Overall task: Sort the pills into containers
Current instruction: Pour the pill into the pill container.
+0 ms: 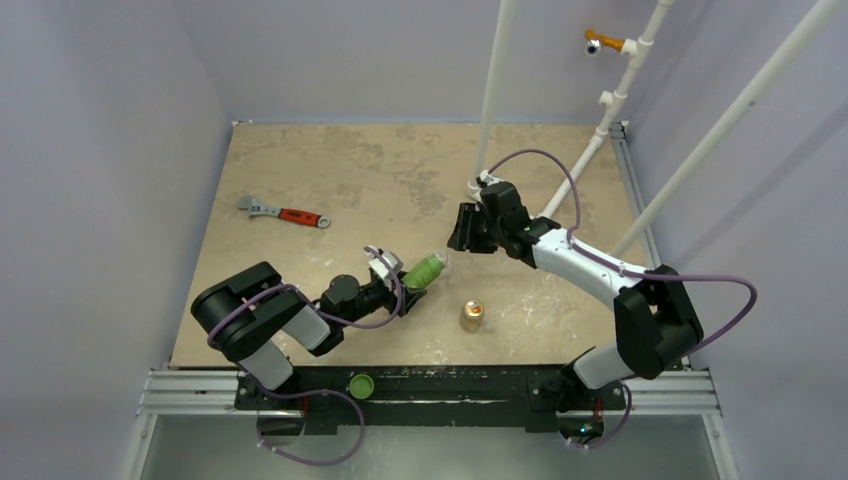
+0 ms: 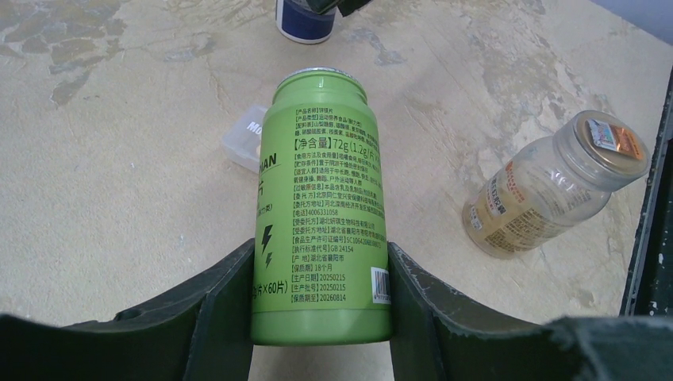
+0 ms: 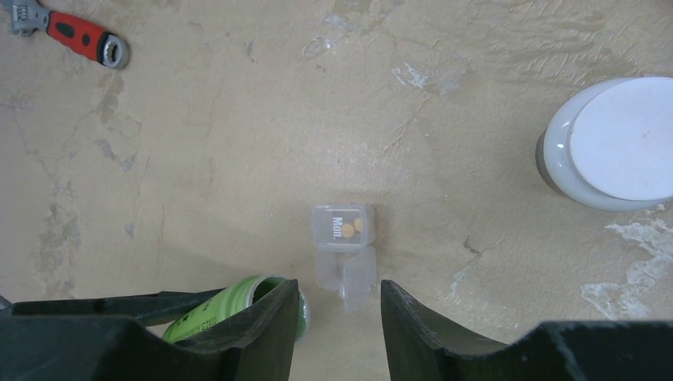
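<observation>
Left gripper (image 2: 321, 270) clenched on green bottle (image 2: 325, 159), which is tipped with its open mouth near the clear pill case (image 3: 343, 226) mid-desk (image 3: 198, 159). Two pills (image 3: 358, 225) lie in the case. Right gripper (image 3: 337, 295) parted, empty, above the case.

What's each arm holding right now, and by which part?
The left gripper has the green bottle between its jaws, near the base; the right gripper holds nothing.

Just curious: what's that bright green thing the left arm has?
The green bottle looks like glossy lime plastic, cylindrical with a rounded shoulder, printed with black text, a lightning bolt and a barcode. Its mouth looks uncapped. The left gripper clamps its lower body, holding it tipped, mouth toward the clear case.
</observation>
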Motion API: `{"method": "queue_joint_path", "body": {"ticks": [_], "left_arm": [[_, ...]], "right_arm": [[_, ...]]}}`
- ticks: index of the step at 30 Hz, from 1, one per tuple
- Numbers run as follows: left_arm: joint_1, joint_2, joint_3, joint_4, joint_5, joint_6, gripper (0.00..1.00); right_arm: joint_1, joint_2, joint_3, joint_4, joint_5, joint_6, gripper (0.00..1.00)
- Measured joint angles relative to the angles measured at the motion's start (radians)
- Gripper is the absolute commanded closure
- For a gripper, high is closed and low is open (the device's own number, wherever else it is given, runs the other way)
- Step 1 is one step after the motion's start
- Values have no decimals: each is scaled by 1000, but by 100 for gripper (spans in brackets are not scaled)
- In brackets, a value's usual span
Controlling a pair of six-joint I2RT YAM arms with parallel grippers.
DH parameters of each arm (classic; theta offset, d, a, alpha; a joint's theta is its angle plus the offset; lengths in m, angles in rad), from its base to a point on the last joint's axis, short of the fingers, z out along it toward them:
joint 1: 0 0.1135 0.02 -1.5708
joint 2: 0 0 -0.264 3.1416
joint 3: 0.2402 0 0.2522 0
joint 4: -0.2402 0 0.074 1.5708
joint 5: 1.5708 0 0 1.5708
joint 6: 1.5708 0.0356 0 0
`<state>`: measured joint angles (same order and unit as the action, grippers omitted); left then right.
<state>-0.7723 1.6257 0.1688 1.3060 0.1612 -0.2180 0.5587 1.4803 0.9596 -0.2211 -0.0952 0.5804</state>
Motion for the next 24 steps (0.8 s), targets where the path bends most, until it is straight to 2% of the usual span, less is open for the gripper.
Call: {"method": "queue_joint_path", "body": {"ticks": [24], "left_arm": [[6, -69, 73, -245, -2, -7, 100]], "right_arm": [[0, 0, -4, 6, 0, -3, 58]]}}
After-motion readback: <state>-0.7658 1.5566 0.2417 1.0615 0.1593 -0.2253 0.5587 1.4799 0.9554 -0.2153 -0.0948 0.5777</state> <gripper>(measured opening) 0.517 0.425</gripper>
